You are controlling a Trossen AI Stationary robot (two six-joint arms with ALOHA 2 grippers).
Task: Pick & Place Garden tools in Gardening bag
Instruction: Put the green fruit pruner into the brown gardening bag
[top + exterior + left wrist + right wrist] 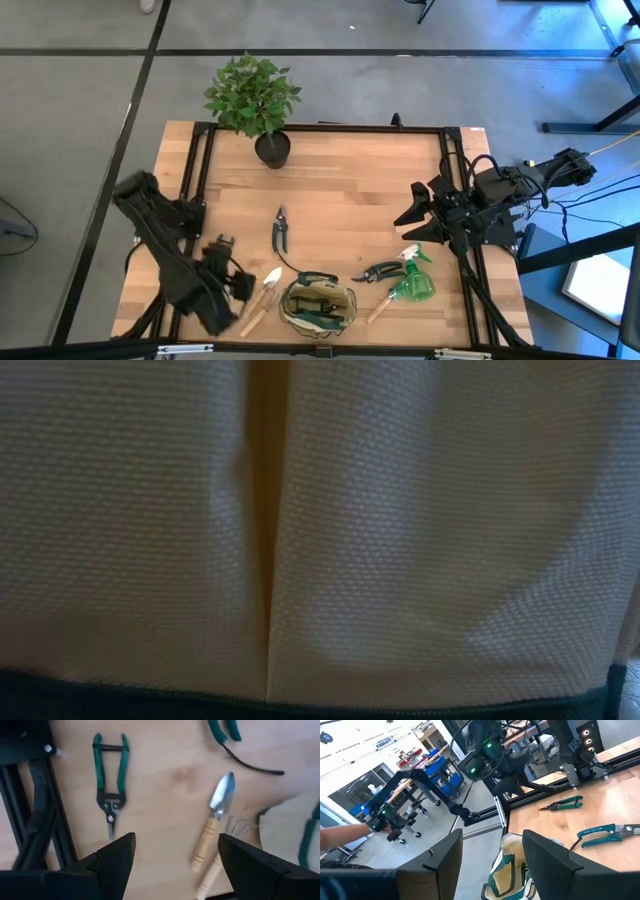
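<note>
Dark, blocky fingers of the left gripper (172,862) stand apart over the front left of the table, holding nothing, above a wooden-handled trowel (213,822) with a bright metal blade and green-handled snips (110,780) lying flat. The right gripper (413,212) hangs near the table's right edge, its fingers also spread and empty. Beneath both runs a pale butcher-block table (340,180) in a black frame, on grey concrete floor with dark seams. At the front edge sits the gardening bag (318,307), round, tan and olive fabric; the low view is filled by its woven cloth. Beside it lie teal pruners (377,271) and a translucent green spray bottle (414,281). A leafy plant (252,95) in a black pot stands at the back
</note>
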